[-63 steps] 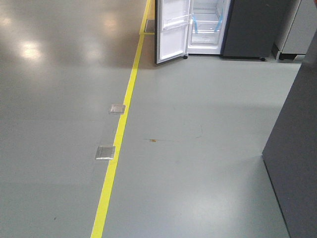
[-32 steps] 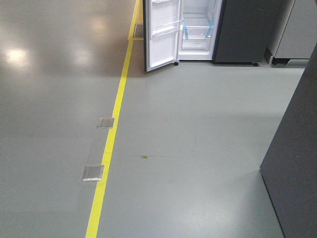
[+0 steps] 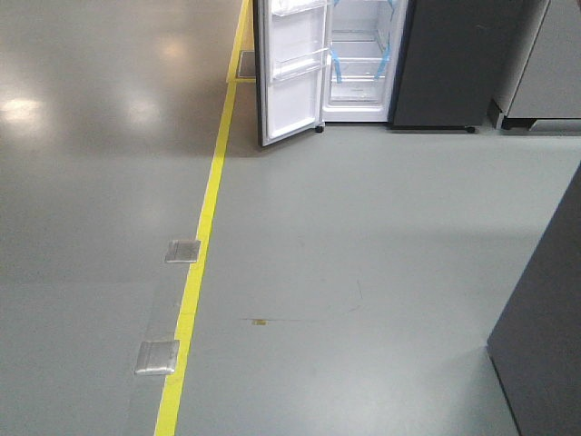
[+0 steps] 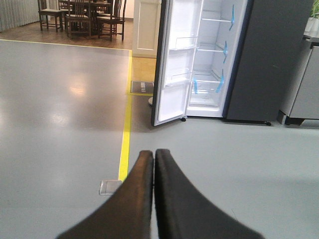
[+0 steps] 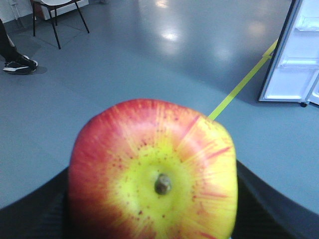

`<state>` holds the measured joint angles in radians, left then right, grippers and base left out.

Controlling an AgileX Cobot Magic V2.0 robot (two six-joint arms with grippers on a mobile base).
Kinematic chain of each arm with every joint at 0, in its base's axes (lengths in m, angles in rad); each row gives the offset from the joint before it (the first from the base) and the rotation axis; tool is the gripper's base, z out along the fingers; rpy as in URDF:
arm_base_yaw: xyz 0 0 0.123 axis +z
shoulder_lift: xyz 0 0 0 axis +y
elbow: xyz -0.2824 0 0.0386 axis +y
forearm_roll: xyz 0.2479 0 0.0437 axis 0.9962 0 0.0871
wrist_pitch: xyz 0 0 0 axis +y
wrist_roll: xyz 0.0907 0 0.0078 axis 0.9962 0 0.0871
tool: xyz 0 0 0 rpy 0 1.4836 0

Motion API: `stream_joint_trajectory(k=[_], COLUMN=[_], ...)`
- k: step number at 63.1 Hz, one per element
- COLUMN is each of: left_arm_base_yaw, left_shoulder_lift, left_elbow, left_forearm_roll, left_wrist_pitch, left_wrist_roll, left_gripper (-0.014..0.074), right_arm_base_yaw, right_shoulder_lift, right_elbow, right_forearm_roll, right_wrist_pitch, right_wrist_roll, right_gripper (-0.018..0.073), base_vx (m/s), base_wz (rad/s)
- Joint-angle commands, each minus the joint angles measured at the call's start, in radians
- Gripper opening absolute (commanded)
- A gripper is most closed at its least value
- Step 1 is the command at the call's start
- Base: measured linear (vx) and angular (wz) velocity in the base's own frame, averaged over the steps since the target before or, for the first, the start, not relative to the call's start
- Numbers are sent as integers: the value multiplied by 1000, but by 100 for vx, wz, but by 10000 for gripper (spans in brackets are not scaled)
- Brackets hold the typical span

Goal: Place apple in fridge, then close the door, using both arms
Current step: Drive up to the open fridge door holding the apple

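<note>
The fridge (image 3: 445,64) stands at the far end of the floor, dark grey, its white interior (image 3: 361,64) showing shelves and blue tape. Its door (image 3: 290,77) hangs open to the left, white inside with clear bins. The left wrist view shows the same fridge (image 4: 212,64) and door (image 4: 174,74) beyond my left gripper (image 4: 153,155), which is shut and empty, low over the floor. My right gripper (image 5: 152,209) is shut on the apple (image 5: 154,164), red with a yellow-green stem end facing the camera. The door's edge (image 5: 294,55) shows far right.
A yellow floor line (image 3: 195,272) runs toward the fridge, with two metal floor plates (image 3: 183,251) (image 3: 157,357) beside it. A dark grey cabinet (image 3: 545,345) blocks the near right. A grey-and-white cabinet (image 3: 545,64) stands right of the fridge. Chairs (image 4: 82,15) and a person's shoes (image 5: 20,63) lie far off.
The floor plates and yellow line have slid down and left in the front view, and the fridge sits lower and larger: the base has rolled closer to it.
</note>
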<state>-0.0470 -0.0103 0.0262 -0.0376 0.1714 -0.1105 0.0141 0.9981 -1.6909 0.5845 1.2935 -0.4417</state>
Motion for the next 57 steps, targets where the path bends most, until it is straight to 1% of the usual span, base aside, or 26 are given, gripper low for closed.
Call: stream_joint_trajectory(k=[1,57], left_arm_base_yaw=[-4,-4], left_shoulder_lift=[-15,-15], left_elbow=[20,20], left_forearm_roll=[-10,-10], left_wrist_pitch=[-72,-72], left_wrist_roll=[-8,-8], left_gripper=[-6,-6], right_arm_base_yaw=[0,0], right_shoulder_lift=[-2,-2], right_elbow=[-19,-19], right_forearm_roll=[33,31], right_wrist_pitch=[-17,-17], right_wrist_roll=[-1,-1], right_gripper=[-3,-3], base_vx=[30,30], base_wz=[2,5])
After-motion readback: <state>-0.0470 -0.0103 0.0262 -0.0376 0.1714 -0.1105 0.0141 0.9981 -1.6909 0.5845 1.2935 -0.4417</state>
